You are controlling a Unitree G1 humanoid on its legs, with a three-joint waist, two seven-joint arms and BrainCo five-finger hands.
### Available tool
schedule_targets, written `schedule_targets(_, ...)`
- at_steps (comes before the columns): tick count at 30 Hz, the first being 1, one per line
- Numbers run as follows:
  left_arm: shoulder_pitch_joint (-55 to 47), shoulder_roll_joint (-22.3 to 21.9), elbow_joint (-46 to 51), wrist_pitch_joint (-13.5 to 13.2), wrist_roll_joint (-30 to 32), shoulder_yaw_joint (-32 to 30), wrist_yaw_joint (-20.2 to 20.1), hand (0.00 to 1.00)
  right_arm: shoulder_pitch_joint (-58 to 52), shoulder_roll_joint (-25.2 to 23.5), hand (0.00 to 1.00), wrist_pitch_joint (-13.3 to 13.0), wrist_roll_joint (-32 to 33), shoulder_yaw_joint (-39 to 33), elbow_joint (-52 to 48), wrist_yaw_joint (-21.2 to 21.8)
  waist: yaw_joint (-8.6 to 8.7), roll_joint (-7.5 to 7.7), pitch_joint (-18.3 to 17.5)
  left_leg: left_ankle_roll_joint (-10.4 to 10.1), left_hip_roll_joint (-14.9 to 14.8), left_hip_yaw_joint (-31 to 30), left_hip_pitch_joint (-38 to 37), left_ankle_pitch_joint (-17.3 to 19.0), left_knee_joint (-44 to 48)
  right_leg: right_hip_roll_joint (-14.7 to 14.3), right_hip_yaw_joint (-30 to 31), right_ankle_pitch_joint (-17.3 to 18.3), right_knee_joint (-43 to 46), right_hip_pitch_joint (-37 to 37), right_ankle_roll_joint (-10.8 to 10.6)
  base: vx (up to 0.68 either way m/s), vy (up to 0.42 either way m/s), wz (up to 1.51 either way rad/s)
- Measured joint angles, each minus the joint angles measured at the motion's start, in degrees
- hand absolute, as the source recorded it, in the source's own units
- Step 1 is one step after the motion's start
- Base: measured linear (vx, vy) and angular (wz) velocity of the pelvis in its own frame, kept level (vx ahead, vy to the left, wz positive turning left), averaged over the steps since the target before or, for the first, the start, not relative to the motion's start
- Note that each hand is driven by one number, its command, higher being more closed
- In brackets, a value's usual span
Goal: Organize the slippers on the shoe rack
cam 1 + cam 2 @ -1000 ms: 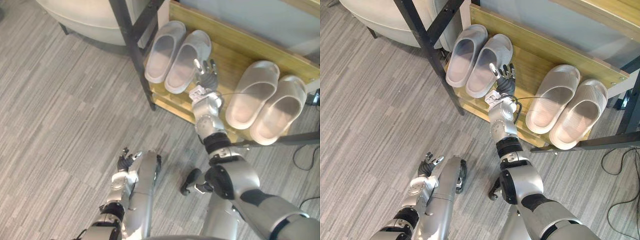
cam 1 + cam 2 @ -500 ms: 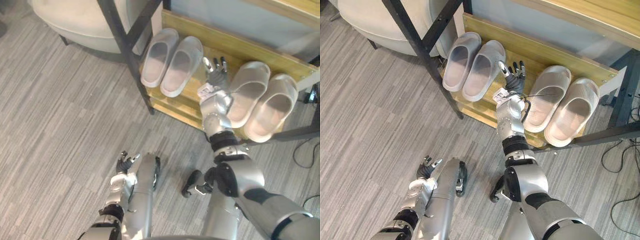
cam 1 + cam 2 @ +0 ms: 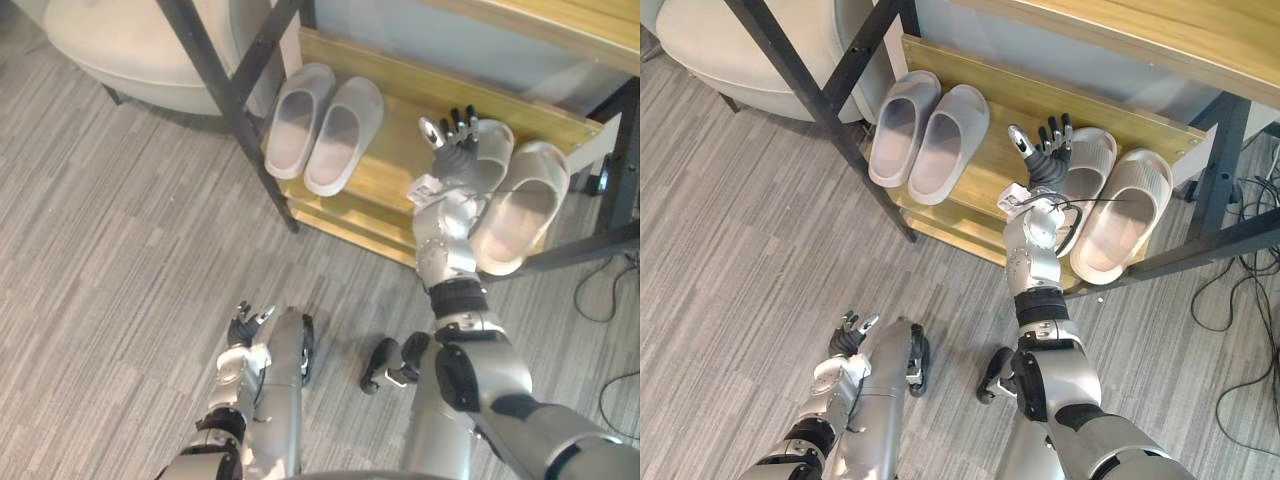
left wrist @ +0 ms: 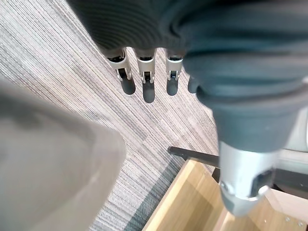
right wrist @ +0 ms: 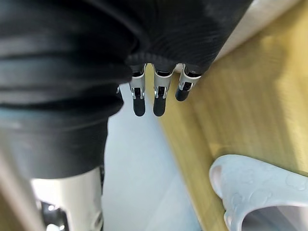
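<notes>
- Your right hand (image 3: 455, 150) is up over the shoe rack (image 3: 390, 175), its fingers (image 5: 144, 98) straight and fanned apart, with nothing in their grip.
- The right wrist view shows those dark tips in open air, apart from the slipper toe nearby; whether the palm brushes a slipper, you can't tell.
- Right pair of slippers (image 3: 525, 200): at 4 o'clock of that hand, side by side on the shelf, with the nearer one partly behind the hand. They are pale, soft-looking, rounded slides with a faint embossed pattern on the toe.
- Left pair of slippers (image 3: 322, 135): at 9 o'clock of the hand, well apart from it. They are the same smooth rounded shape, sitting neatly together on the shelf.
- The rack has a yellow wood-grain board and a black metal frame (image 3: 230, 95).
- Your left hand (image 3: 243, 325) hangs low at 7 o'clock over the grey streaked floor (image 3: 110, 250), fingers loosely relaxed and holding nothing.
</notes>
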State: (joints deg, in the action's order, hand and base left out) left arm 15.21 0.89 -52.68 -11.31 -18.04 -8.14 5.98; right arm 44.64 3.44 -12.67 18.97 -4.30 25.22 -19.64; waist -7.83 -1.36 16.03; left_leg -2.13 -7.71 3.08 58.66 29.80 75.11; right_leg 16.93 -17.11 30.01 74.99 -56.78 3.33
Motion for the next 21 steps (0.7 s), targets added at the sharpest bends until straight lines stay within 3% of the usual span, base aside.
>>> schedule_targets(6, -2.6, -2.0, 0.3, 0.9, 2.2, 0.5, -0.1, 0.00, -17.3, -1.1, 0.00, 1.1, -12.5, 11.2, -13.4, 1.9, 2.42, 0.40, 0.5, -0.4, -0.7, 1.3, -11.2, -0.5, -7.4, -2.0, -0.3, -1.7, -7.5, 10.4, -0.5, 0.06, -0.022, -0.11)
schedule_targets(12, -8.8, -2.1, 0.1, 1.1, 5.8, 10.0, -1.4, 0.00, -35.1, -1.1, 0.00, 2.3, -19.9, 16.8, -15.4, 7.6, 4.73, 2.14, -0.3, -0.9, -0.2, 4.2, -27.9, -4.9, -24.1, -4.2, -1.1, -6.5, -23.2, 25.6, -1.7, 0.12, 0.015, -0.09)
schedule_targets(17, -11.6, 0.8, -1.9, 1.1, 9.6, 18.4, -2.7, 0.00, -43.6, 1.2, 0.00, 2.8, -24.0, 16.6, -3.8, 12.1, 6.21, 4.06, -1.8, -1.1, 2.1, 5.5, -41.4, -11.5, -41.5, -6.1, -1.7, -12.3, -38.6, 37.8, -3.0, 0.13, 0.037, -0.02)
schedule_targets(21, -14.3, 2.0, -2.0, 1.7, 11.5, 20.3, -2.9, 0.00, -48.1, 2.2, 0.00, 3.8, -26.9, 14.2, 6.3, 13.3, 7.73, 3.92, -4.4, -0.8, 3.7, 6.0, -48.8, -15.8, -52.0, -7.0, -2.3, -16.0, -47.7, 44.2, -4.2, 0.11, 0.044, 0.00)
